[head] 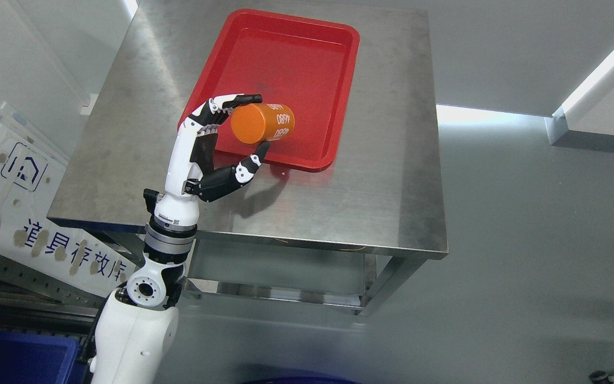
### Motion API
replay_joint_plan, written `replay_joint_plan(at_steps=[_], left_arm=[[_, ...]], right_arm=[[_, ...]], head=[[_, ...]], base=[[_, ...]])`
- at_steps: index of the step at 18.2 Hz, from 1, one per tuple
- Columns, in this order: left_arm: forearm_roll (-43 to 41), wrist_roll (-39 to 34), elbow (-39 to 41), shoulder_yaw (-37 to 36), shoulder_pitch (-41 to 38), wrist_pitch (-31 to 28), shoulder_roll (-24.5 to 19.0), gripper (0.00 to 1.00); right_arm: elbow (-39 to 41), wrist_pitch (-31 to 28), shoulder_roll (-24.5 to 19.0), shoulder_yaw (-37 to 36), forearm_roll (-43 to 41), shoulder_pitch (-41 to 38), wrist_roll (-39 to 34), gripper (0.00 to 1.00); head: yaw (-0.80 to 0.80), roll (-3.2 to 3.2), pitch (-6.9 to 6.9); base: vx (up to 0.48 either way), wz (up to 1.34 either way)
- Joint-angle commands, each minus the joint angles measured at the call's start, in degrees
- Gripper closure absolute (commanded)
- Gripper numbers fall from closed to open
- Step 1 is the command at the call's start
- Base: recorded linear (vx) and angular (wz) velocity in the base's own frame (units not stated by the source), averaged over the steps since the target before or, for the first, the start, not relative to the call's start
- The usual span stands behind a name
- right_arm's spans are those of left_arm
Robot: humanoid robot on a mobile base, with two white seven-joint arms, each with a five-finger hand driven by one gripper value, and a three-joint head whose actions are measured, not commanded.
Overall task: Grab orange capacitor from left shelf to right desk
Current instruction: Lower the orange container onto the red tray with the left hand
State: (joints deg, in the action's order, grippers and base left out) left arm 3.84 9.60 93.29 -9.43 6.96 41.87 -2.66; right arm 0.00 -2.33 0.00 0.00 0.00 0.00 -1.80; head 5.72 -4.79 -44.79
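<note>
Steel filled the head view: a bare metal tabletop [381,176] with a red tray [307,64] on its far part. My left hand [216,144] reached over the tray's near left corner, fingers [240,99] and thumb pinching the orange capacitor [261,123], which lay sideways above the tray. I judged carrying done and placing in hand; next I needed to lower, then spread the fingers.

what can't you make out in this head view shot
- Orange capacitor: whether it rests on the red tray or hangs above it; one view from above cannot settle it.
- Left robot hand: its palm contact, hidden behind the capacitor.
- Right arm: outside the picture.
- Blue bin: cut by the bottom-left edge.
- Steel table: its lower shelf, hidden under the top.
</note>
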Motion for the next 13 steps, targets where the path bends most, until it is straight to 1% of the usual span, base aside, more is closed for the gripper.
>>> replay_joint_plan(at_steps=[1,4,6,8,13], left_arm=[[-0.1,0.0,-0.1,-0.5,0.4,0.0,0.0,0.98],[-0.1,0.0,-0.1,-0.7,1.3,-0.6,0.1,0.98],[-0.1,-0.2,-0.7,0.2,3.1,-2.1,0.5,0.98],[-0.1,-0.3,-1.9,2.2,5.9,-6.0,1.0,0.98],[-0.2,-0.3,-8.9,2.5,13.5,-20.1,0.9,0.98]], right_arm=[[1.3,0.0,1.0,-0.7,0.0,-1.9,0.0,0.00],[1.3,0.0,1.0,-0.7,0.0,-1.9,0.0,0.00],[1.3,0.0,1.0,-0.6,0.0,-1.9,0.0,0.00],[1.3,0.0,1.0,-0.7,0.0,-1.9,0.0,0.00],[1.3,0.0,1.0,-0.6,0.0,-1.9,0.0,0.00]], head=[[0.00,0.00,0.00],[0.00,0.00,0.00],[0.00,0.00,0.00],[0.00,0.00,0.00],[0.00,0.00,0.00]], base=[[0.019,0.01],[-0.013,0.03],[-0.009,0.00],[-0.002,-0.01],[0.000,0.00]])
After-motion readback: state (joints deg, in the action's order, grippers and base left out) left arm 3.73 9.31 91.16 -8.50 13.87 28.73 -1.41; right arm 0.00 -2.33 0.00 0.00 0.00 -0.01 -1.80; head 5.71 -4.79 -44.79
